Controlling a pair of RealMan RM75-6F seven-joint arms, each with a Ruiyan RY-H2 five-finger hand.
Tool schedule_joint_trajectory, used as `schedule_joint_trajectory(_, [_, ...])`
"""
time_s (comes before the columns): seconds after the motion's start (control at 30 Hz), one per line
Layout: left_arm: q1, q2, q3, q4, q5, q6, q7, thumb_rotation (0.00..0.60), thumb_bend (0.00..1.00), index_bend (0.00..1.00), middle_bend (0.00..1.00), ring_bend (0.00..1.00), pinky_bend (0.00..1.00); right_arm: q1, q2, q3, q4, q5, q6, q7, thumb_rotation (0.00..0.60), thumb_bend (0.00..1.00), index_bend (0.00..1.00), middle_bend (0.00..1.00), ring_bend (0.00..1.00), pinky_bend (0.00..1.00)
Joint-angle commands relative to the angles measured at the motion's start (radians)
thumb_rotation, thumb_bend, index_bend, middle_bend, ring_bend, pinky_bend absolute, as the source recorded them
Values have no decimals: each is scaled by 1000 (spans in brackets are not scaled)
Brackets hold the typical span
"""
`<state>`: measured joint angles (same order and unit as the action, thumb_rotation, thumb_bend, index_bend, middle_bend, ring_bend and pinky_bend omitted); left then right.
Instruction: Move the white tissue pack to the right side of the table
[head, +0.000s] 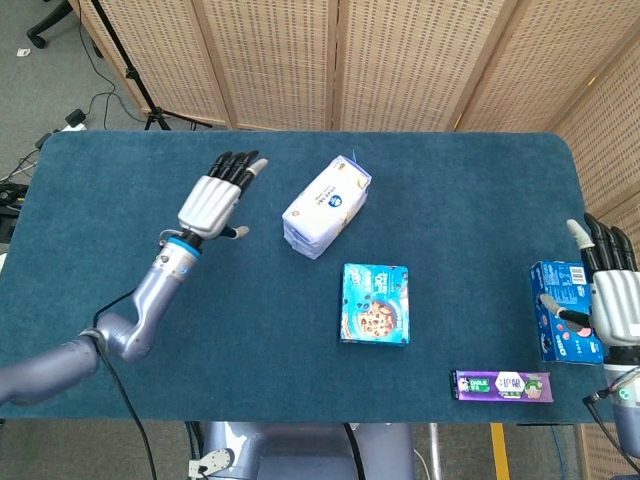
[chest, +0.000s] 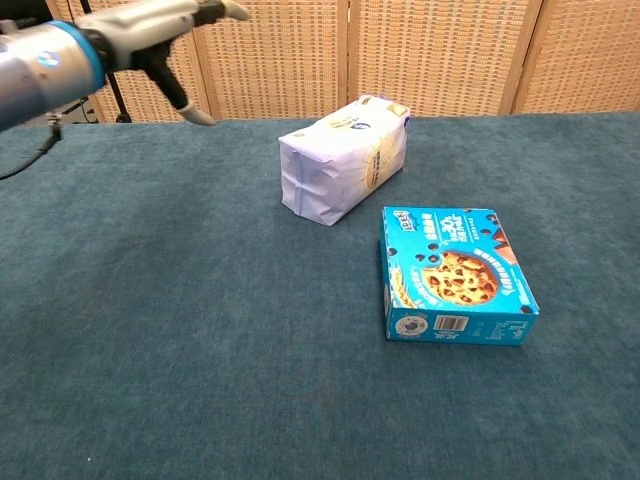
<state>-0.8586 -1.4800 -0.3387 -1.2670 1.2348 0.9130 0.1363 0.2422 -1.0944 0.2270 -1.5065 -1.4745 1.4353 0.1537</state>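
White tissue pack (head: 327, 205) (chest: 343, 159): soft plastic-wrapped block w/ a blue round logo and pale yellow print, seam ends crimped. Lies on its long side on the blue counter (head: 450, 230), angled diagonally, near the middle and toward the far edge. No hand touching it; it sits just behind the cookie box (head: 375, 304), apart from it.

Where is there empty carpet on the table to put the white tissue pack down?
Bare blue carpet lies between the white tissue pack and the table's right edge, and between the open left hand and the near edge. The near right corner is crowded: blue box, purple bar, right hand.
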Motion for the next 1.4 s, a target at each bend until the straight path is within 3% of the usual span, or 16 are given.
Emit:
schedule_joint_trajectory(0.03, [204, 227, 64, -259, -151, 105, 97, 600, 0, 0, 0, 0, 0, 87, 37, 16, 14, -67, -74, 56, 600, 80, 64, 0, 0, 0])
schedule_joint_trajectory(0.2, [320, 319, 119, -372, -211, 210, 141, 600, 0, 0, 0, 0, 0, 227, 47, 41, 59, -97, -216, 114, 600, 606, 137, 0, 0, 0])
schedule_joint_trajectory(0.3, [355, 337, 133, -390, -209, 248, 134, 600, 0, 0, 0, 0, 0, 275, 41, 51, 69, -83, -276, 120, 600, 697, 146, 0, 0, 0])
schedule_joint_trajectory(0.6, [511, 356, 159, -392, -210, 443, 56, 600, 0, 0, 0, 0, 0, 506, -39, 94, 109, 9, -564, 46, 600, 866, 147, 0, 0, 0])
schedule_joint_trajectory(0.93, [559, 373, 148, -382, -210, 460, -20, 600, 0, 0, 0, 0, 0, 702, -134, 148, 136, 127, -748, -63, 600, 1000, 155, 0, 0, 0])
schedule_joint_trajectory(1.1, [567, 382, 149, -377, -196, 439, -50, 600, 0, 0, 0, 0, 0, 847, -256, 159, 263, 248, -879, -180, 600, 1000, 158, 0, 0, 0])
schedule_joint_trajectory(1.2, [572, 384, 145, -371, -192, 437, -59, 600, 0, 0, 0, 0, 0, 959, -398, 146, 432, 368, -966, -271, 600, 1000, 158, 1, 0, 0])
schedule_joint_trajectory(1.4, [572, 376, 136, -362, -196, 432, -47, 600, 0, 0, 0, 0, 0, 1093, -595, 135, 692, 536, -1017, -363, 600, 1000, 159, 39, 0, 0])
